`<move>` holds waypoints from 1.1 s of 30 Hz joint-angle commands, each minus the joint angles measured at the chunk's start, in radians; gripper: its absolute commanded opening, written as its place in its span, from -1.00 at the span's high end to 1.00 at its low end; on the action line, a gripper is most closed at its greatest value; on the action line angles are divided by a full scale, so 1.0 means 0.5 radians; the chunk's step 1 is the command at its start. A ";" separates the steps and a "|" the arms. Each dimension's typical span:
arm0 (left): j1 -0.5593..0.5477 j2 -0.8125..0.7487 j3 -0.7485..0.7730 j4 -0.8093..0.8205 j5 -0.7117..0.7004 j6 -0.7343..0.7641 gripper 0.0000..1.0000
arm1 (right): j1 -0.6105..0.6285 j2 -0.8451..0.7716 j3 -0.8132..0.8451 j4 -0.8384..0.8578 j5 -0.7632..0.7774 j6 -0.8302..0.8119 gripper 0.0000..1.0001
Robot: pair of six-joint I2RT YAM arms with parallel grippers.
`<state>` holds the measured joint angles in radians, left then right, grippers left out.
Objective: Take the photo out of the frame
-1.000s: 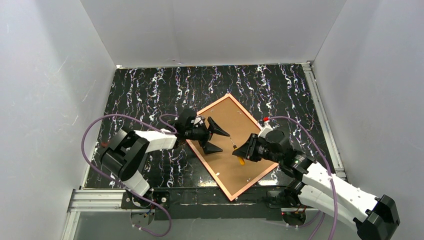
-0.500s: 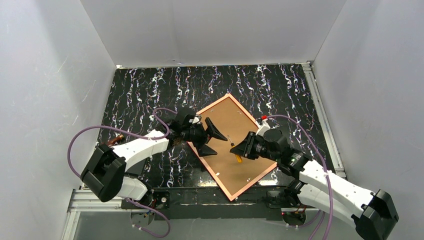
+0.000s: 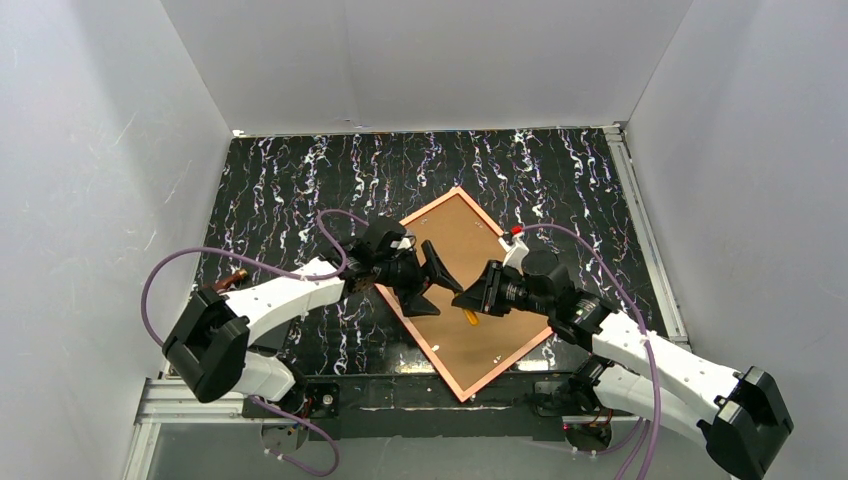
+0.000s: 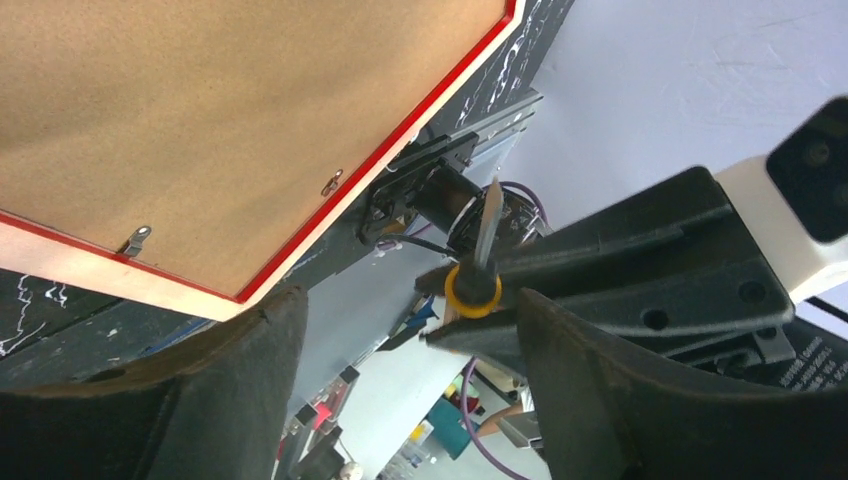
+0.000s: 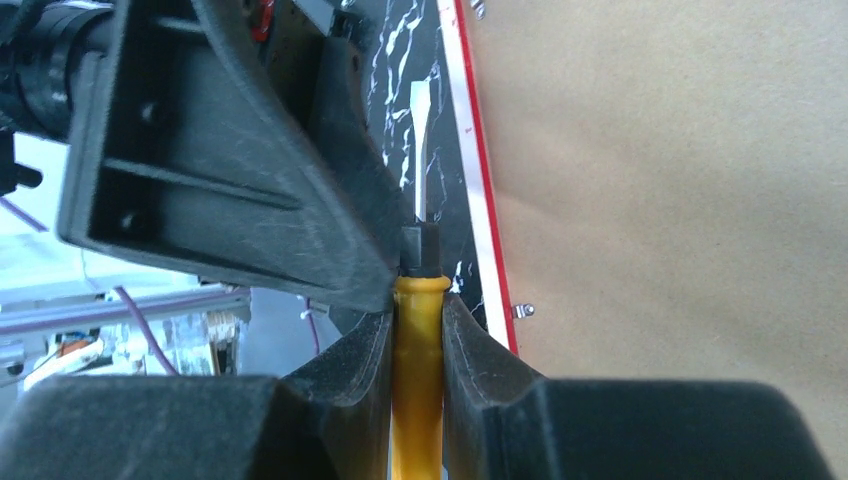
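The left arm [image 3: 290, 292] reaches low across the table [image 3: 280, 190] from the near left, forearm nearly level, wrist turned toward the other arm. The left gripper [image 3: 446, 296] is spread wide and grips nothing. In its wrist view, its two black fingers [image 4: 235, 400] frame the tip of the opposite tool.

The right arm [image 3: 640, 350] stretches in from the near right, its wrist pointing at the left gripper. The right gripper [image 3: 481, 298] is clamped on the yellow handle of a screwdriver [image 5: 418, 380]. The flat blade juts forward from the closed fingers and reaches into the gap of the left gripper. From the right wrist view the blade tip sits over the dark table just outside the red rim, close beside a left finger [image 5: 200, 170]. Whether they touch cannot be told.

The frame [image 3: 428, 208] lies face down and diagonal beneath both grippers. The photo [image 3: 465, 245] sits inside it, showing only its brown board back. A small metal clip [image 5: 522, 311] on the rim lies just to the right of the right gripper's fingers.
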<state>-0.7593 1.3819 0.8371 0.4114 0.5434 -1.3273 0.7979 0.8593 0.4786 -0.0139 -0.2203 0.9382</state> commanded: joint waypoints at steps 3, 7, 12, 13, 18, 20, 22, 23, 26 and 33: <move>-0.063 0.085 0.035 -0.092 -0.054 -0.003 -0.05 | 0.003 -0.012 0.078 0.162 -0.129 -0.087 0.97; -0.069 0.063 0.040 -0.138 -0.161 -0.023 0.29 | 0.015 -0.015 0.110 0.117 -0.143 -0.130 0.97; -0.076 0.056 0.130 -0.279 -0.240 0.023 0.71 | 0.036 -0.013 0.129 0.108 -0.160 -0.176 0.97; -0.079 0.053 0.127 -0.280 -0.253 0.009 0.83 | 0.038 -0.015 0.128 0.105 -0.155 -0.181 0.97; -0.080 -0.038 0.083 -0.372 -0.356 -0.042 1.00 | 0.043 -0.019 0.135 0.084 -0.105 -0.178 0.97; -0.081 -0.085 0.094 -0.534 -0.438 -0.088 1.00 | 0.046 -0.022 0.151 0.062 -0.090 -0.179 0.97; -0.080 -0.126 0.089 -0.671 -0.528 -0.214 1.00 | 0.046 -0.021 0.175 0.034 -0.082 -0.180 0.92; -0.081 -0.137 0.070 -0.678 -0.551 -0.290 1.00 | 0.048 -0.020 0.191 0.030 -0.083 -0.183 0.97; -0.081 -0.128 0.048 -0.618 -0.539 -0.456 1.00 | 0.055 -0.008 0.208 0.064 -0.084 -0.188 0.97; -0.081 -0.198 0.114 -0.733 -0.668 -0.472 1.00 | 0.065 0.071 0.250 0.005 -0.098 -0.259 0.70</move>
<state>-0.8177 1.3155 0.8925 0.2550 0.3531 -1.5433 0.8314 0.9058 0.5339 -0.0265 -0.2680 0.8524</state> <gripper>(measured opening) 0.204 0.260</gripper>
